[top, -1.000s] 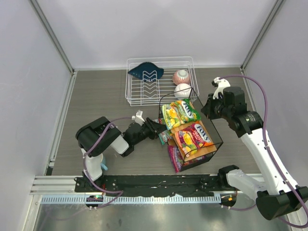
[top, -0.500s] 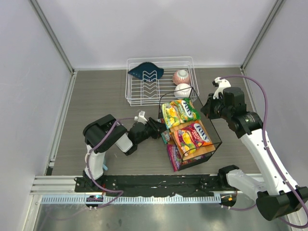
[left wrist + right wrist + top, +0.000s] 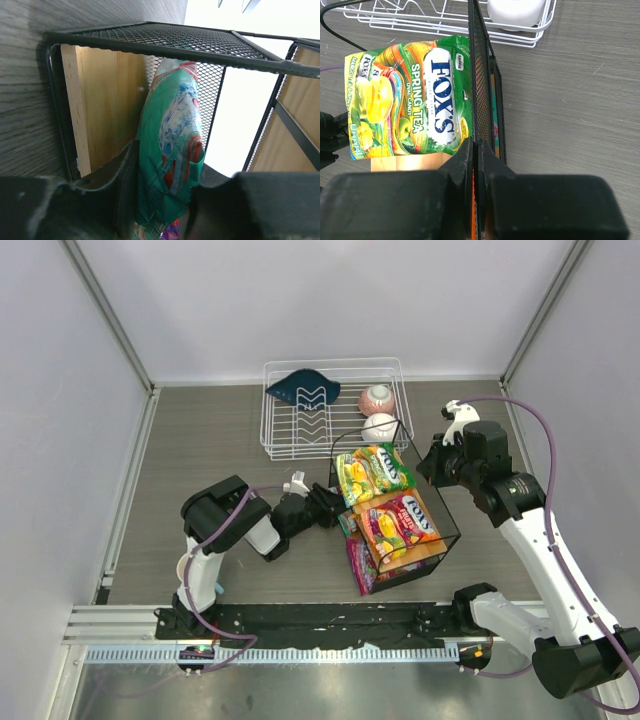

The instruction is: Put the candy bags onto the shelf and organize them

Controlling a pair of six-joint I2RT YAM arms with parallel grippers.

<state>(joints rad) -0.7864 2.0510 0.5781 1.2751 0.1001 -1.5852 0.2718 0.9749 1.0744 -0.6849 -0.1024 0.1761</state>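
My left gripper [image 3: 335,508] is opening around the teal candy bag [image 3: 172,145], which stands on edge in the shelf's [image 3: 460,537] lower opening, beside the tan wooden board [image 3: 100,100] and under the mesh [image 3: 165,37]. A green candy bag [image 3: 375,472] and an orange-red one [image 3: 402,522] lie on the shelf's upper level. The purple bag [image 3: 365,565] sits low at the shelf's near end. My right gripper [image 3: 479,150] is shut on the shelf's black mesh side panel [image 3: 480,75], next to the green bag [image 3: 410,100].
A white wire dish rack [image 3: 330,410] stands just behind the shelf with a dark blue item [image 3: 303,388] and two round white-and-pink pieces [image 3: 378,412] in it. White walls enclose the table on three sides.
My left arm has swung right toward the shelf, carrying the teal bag further into the lower opening. The right arm and the bags on top have not moved.
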